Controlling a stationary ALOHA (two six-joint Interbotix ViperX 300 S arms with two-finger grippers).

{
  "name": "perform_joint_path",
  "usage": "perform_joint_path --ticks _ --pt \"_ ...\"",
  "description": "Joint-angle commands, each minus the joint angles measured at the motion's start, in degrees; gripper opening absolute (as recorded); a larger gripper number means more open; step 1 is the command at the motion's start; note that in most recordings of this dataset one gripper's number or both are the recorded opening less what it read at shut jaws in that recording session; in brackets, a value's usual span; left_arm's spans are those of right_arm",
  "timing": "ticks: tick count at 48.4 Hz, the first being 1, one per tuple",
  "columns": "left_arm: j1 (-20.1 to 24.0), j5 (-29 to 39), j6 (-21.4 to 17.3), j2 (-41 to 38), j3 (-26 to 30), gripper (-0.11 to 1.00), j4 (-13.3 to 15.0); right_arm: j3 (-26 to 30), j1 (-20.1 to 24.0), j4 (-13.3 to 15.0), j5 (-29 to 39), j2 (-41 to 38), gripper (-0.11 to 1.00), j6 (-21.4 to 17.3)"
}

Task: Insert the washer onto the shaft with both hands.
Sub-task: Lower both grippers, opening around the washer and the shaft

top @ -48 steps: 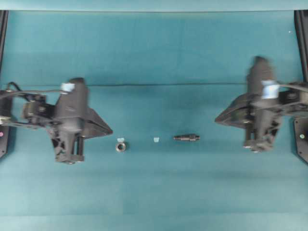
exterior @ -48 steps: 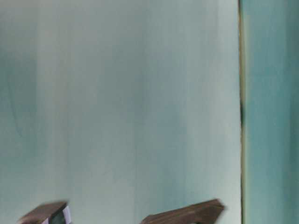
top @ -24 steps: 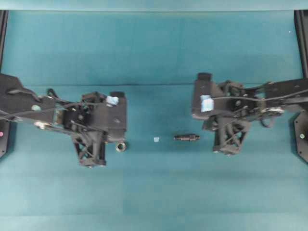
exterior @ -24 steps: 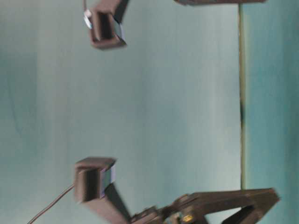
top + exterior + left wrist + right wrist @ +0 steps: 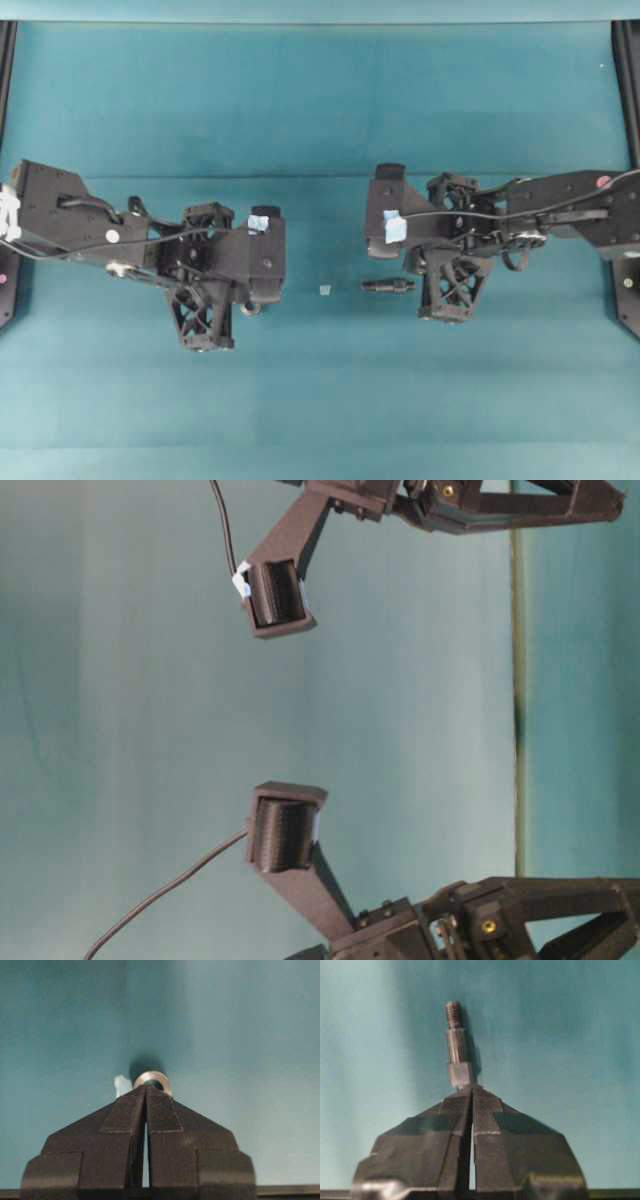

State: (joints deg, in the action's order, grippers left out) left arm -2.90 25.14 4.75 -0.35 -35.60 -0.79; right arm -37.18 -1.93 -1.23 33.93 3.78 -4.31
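The washer [image 5: 152,1080], a small silvery ring with a dark hole, lies flat on the teal mat. My left gripper [image 5: 146,1086] is shut with nothing in it, and its tips cover the ring's near rim. From overhead only an edge of the washer [image 5: 250,308] shows under the left arm [image 5: 215,265]. The shaft [image 5: 456,1050], a dark stepped rod with a threaded far end, lies on the mat. Its thick end sits just beyond my right gripper [image 5: 471,1087], which is shut and empty. The overhead view shows the shaft [image 5: 388,286] left of the right arm [image 5: 450,250].
A small pale tape scrap [image 5: 324,290] lies between washer and shaft, and another scrap [image 5: 121,1085] sits just behind the washer. Black frame posts [image 5: 625,60] stand at the mat's side edges. The table-level view shows only arm parts [image 5: 283,825] against the backdrop.
Both arms have swung in from the sides and come down, the left over the washer and the right at the shaft's thick end. Washer and shaft have not moved. Both grippers stayed shut.
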Motion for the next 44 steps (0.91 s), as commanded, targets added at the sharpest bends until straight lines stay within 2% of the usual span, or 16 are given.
perform_joint_path --ticks 1,11,16,19,22,29,33,36,44 --pt "-0.1 -1.1 0.2 0.2 0.8 0.02 -0.1 1.0 0.3 0.2 -0.3 -0.1 -0.1 0.2" --pt "-0.1 -2.3 1.1 -0.1 0.6 0.03 -0.1 1.0 0.8 0.2 -1.6 -0.6 -0.06 0.4" --pt "-0.2 -2.4 2.4 -0.4 0.4 0.05 -0.1 1.0 1.0 0.2 -1.9 -0.9 0.02 0.4" --pt "-0.2 -2.3 3.1 -0.4 0.1 0.15 -0.1 0.8 1.0 0.2 -1.9 -1.2 0.12 0.2" --pt "-0.4 -2.3 3.5 -0.6 -0.1 0.3 -0.1 0.7 1.1 0.2 -2.0 -1.6 0.26 0.1" --pt "-1.4 -2.3 3.9 -1.1 0.1 0.74 -0.2 0.3 1.5 0.6 -2.5 -2.4 0.7 0.4" --pt "-1.9 -2.4 3.8 -1.5 0.3 0.93 -0.1 0.2 1.8 1.2 -2.9 -2.8 0.9 0.4" --pt "-2.2 -2.4 3.8 -1.8 0.2 0.96 -0.1 0.2 1.8 1.2 -3.2 -3.1 0.97 0.4" --pt "-2.3 -2.4 3.9 -2.8 0.1 0.94 -0.1 -0.1 1.8 1.2 -3.7 -4.2 0.95 0.4"
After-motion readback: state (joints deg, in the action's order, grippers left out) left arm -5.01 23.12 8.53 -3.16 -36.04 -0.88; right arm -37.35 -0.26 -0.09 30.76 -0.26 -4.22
